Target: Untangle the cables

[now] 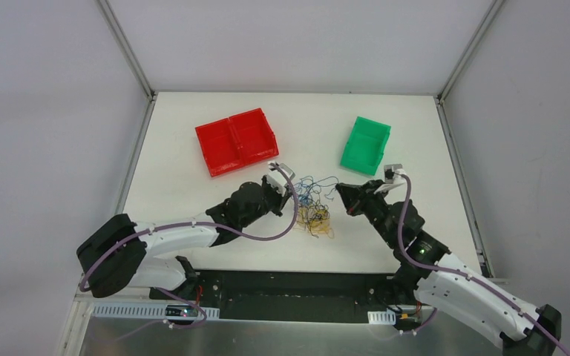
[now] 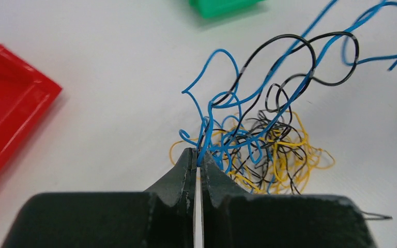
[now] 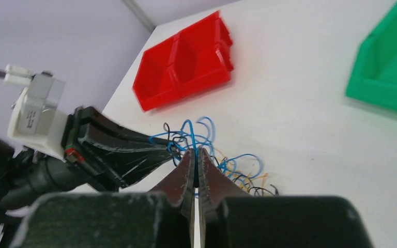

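Barely begun: cables (image 2: pixel 258 150) all in one knot
left gripper (image 2: pixel 198 155) clenched on a blue strand (image 2: pixel 205 132) at its tips; right gripper (image 3: pixel 195 151) clenched alongside, hold unclear

looks like a robotics lab test cell, plain white table (image 1: pixel 185 185), blank white walls (image 1: pixel 44 111), aluminium frame posts (image 1: pixel 128 50), red bin (image 1: pixel 236 141) beyond the left gripper (image 1: pixel 294 196), green bin (image 1: pixel 366 144) beyond the right gripper (image 1: pixel 340 191)

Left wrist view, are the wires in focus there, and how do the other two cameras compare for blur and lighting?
Left wrist view: the cables near the left gripper are crisp; the green bin at the top edge is blurred. Right wrist view: the red bin looks slightly soft, light even. Top external view: flat light, faint shadows, cables too fine to tell apart.
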Robot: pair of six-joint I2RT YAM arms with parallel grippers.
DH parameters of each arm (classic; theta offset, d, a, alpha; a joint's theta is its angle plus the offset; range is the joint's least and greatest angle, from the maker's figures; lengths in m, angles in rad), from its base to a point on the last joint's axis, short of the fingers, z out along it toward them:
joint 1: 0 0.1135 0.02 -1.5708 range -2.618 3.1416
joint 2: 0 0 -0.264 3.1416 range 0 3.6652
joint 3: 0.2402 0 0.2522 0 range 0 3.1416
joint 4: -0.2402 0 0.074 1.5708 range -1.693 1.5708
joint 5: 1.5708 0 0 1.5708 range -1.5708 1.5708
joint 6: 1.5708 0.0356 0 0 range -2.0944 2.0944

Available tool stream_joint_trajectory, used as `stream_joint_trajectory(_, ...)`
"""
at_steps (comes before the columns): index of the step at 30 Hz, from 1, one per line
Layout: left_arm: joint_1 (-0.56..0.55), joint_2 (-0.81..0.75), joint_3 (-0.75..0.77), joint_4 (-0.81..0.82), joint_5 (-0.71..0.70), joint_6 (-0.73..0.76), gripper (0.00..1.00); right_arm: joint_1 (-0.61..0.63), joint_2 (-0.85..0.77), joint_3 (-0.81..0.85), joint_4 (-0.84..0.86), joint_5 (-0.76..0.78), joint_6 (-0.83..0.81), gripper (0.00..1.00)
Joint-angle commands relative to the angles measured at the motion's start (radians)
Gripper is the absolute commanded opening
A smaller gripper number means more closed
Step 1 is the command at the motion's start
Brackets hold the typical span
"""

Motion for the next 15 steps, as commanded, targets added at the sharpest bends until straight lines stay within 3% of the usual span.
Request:
stream_joint_trajectory(1,0.006,-0.048,0.034,-0.091,-0.308,-0.077,0.0,0.001,-0.107,-0.017,-0.072,0.384,0.078,0.0)
stream_joint_trajectory(4,0.036,-0.065,0.036,-0.151,-0.373,-0.139,0.0,0.001,-0.205,-0.049,-0.115,0.556,0.123,0.0)
stream_joint_trajectory(11,0.089,-0.102,0.024,-0.226,-0.436,-0.219,0.0,0.001,-0.318,-0.078,-0.163,0.714,0.173,0.0)
stream_joint_trajectory(15,0.132,-0.093,0.056,-0.34,-0.504,-0.294,0.0,0.001,-0.392,0.003,-0.546,1.055,0.498,0.0)
